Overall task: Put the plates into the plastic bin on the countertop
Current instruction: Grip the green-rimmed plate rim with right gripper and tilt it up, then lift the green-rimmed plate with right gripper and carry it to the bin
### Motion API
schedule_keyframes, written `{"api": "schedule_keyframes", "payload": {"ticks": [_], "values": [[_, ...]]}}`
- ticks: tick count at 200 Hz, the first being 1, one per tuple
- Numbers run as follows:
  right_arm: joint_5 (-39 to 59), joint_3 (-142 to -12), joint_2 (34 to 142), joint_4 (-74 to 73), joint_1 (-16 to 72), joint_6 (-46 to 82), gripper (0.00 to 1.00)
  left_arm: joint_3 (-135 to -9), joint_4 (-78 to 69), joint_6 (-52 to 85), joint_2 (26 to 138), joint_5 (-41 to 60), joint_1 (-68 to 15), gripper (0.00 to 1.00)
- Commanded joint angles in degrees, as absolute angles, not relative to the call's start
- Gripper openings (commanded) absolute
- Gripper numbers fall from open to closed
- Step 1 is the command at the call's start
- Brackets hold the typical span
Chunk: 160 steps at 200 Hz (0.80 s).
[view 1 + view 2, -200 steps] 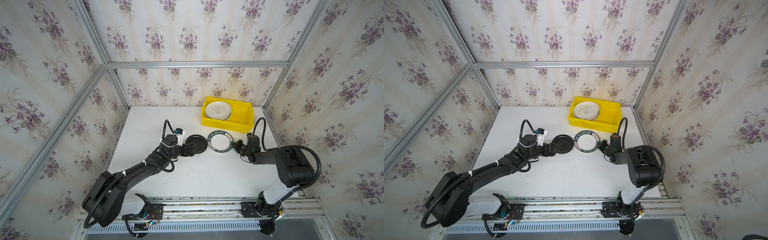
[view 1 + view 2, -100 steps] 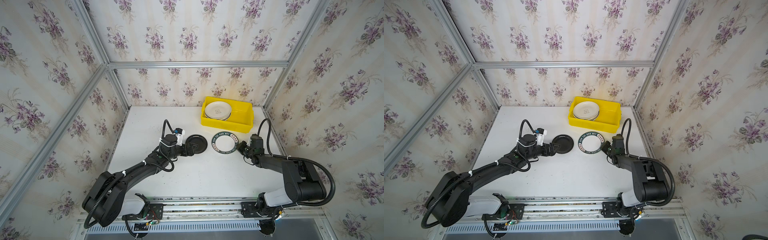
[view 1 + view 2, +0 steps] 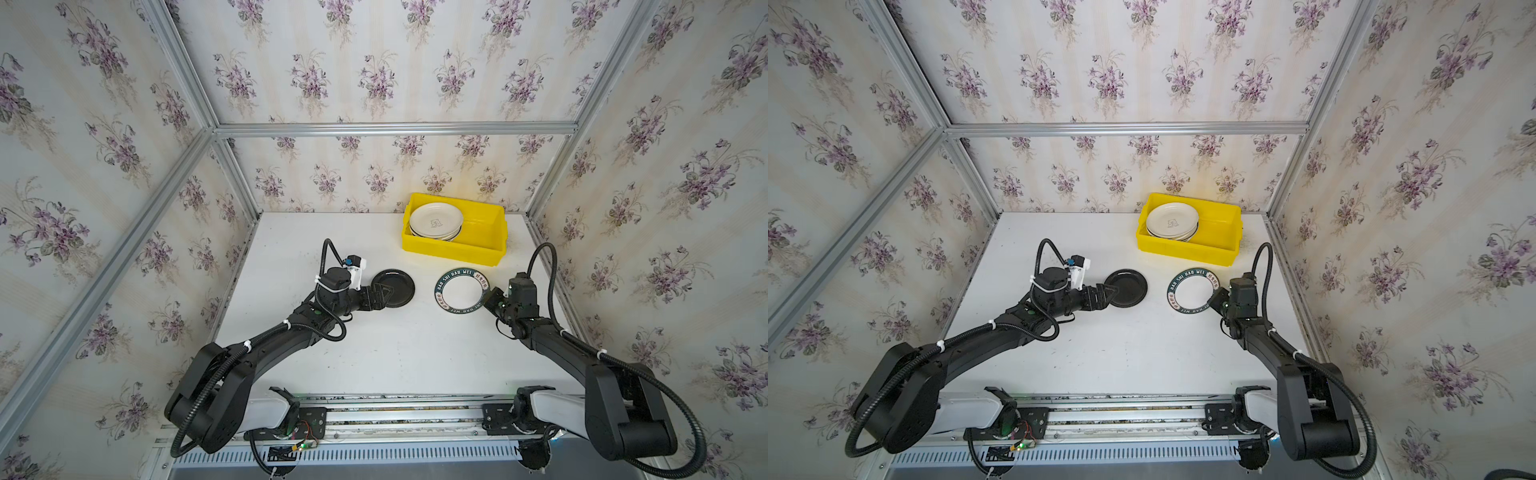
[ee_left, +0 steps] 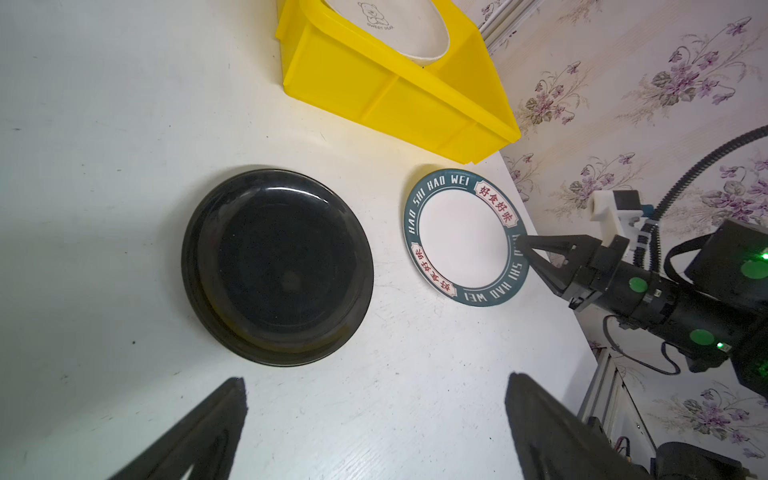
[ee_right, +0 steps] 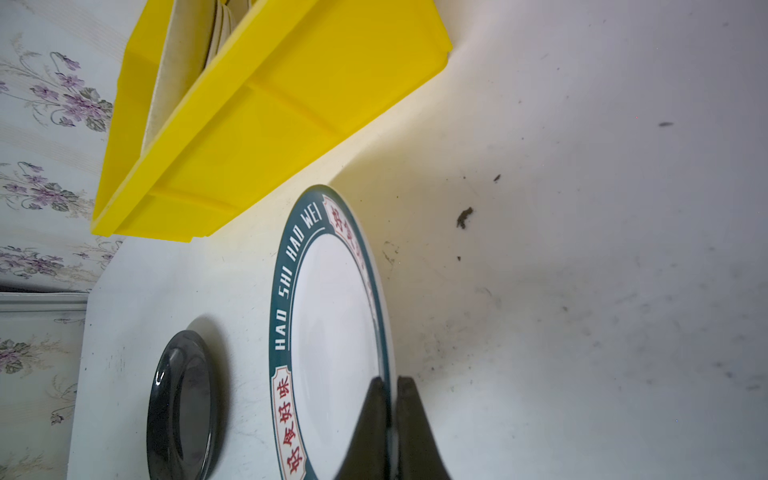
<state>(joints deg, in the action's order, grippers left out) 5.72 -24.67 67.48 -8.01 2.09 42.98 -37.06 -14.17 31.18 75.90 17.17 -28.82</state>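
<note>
A black plate (image 3: 395, 286) (image 3: 1129, 286) lies flat on the white countertop (image 3: 374, 353). My left gripper (image 3: 384, 296) (image 4: 376, 378) hovers open at its near rim, with nothing between the fingers. To its right, my right gripper (image 3: 487, 296) (image 5: 390, 380) is shut on the rim of a white plate with a dark lettered rim (image 3: 461, 289) (image 5: 332, 324), which is tilted with the gripped side raised. The yellow plastic bin (image 3: 453, 249) (image 3: 1183, 249) stands behind it at the back right. Its left half holds a stack of plates, a cream bear plate (image 3: 436, 220) (image 4: 374, 25) on top.
The bin's right half (image 3: 482, 226) holds nothing that shows. Aluminium rails and floral walls close in the countertop on three sides; the right wall rail (image 3: 552, 274) runs close beside my right arm. Dark scuffs (image 5: 463, 218) mark the surface near the lettered plate.
My right gripper has carried the lettered plate a little to the right, and that arm has drawn back, its elbow swinging out to the front right. The left gripper and the black plate have hardly moved.
</note>
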Motion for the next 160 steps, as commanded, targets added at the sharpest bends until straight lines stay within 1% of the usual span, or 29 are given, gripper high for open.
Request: {"api": "schedule_keyframes", "payload": {"ticks": [1,48,77,109,160], "values": [[5.41,-24.76,63.83,-4.19,2.11,42.39,0.0,-37.07,-16.52,31.29,76.26,17.35,-28.74,0.99],[8.19,-25.29,55.1,0.32,2.15,45.94,0.0,-37.12,-16.97,31.9,77.19,18.18,-28.56,0.99],[9.73,-28.05,52.92,2.65,2.19,46.08,0.0,-36.82,-17.41,32.18,76.88,18.22,-28.48,0.99],[10.35,-32.02,54.23,2.84,2.2,45.88,0.0,-36.83,-17.56,32.43,77.17,18.59,-28.47,0.99],[10.96,-41.63,61.88,0.24,2.15,45.29,0.0,-36.65,-17.58,32.54,76.82,18.5,-28.4,0.99]]}}
